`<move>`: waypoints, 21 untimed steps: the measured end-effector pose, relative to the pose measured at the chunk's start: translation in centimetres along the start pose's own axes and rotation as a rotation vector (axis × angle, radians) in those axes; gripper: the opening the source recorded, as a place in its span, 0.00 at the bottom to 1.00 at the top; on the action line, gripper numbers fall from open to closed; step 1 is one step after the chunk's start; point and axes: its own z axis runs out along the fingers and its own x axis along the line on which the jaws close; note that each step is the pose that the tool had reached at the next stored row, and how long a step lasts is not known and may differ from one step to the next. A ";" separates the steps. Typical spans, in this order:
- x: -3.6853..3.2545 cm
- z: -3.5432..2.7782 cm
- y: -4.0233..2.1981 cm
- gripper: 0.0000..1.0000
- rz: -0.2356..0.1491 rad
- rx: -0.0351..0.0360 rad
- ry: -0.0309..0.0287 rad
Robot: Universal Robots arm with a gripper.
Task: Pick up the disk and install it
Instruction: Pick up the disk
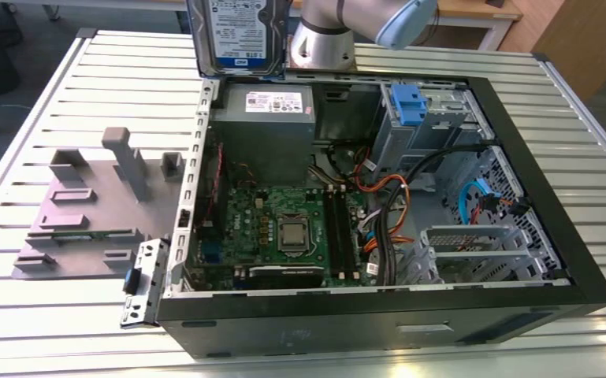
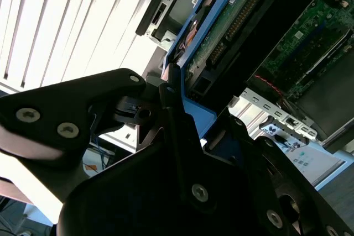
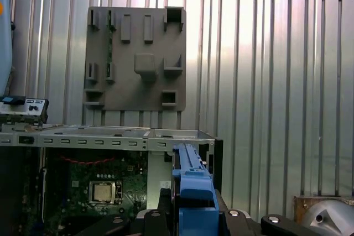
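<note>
Exterior view, from its left: a grey fixture plate [image 1: 82, 228] lies on the slatted table [image 1: 92, 94]. Next, the disk [image 1: 237, 35] hangs upright over the open computer case's [image 1: 539, 165] rear edge — on edge, probably to suit the drive bay [image 1: 434, 126] further right. In the first wrist view the gripper [image 3: 192, 200] pinches its blue carrier frame — a firm hold.

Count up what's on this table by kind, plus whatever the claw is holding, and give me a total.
Disk, held in the claw: 1
Open computer case: 1
Grey fixture plate: 1
Green memory stick, in the fixture plate: 1
Total: 4
</note>
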 end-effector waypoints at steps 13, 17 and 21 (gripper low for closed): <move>0.01 -0.01 -0.44 0.37 0.000 0.0000 0.0001; 0.02 -0.02 -0.58 0.37 0.000 0.0000 0.0001; 0.02 -0.02 -0.72 0.37 0.000 0.0000 0.0001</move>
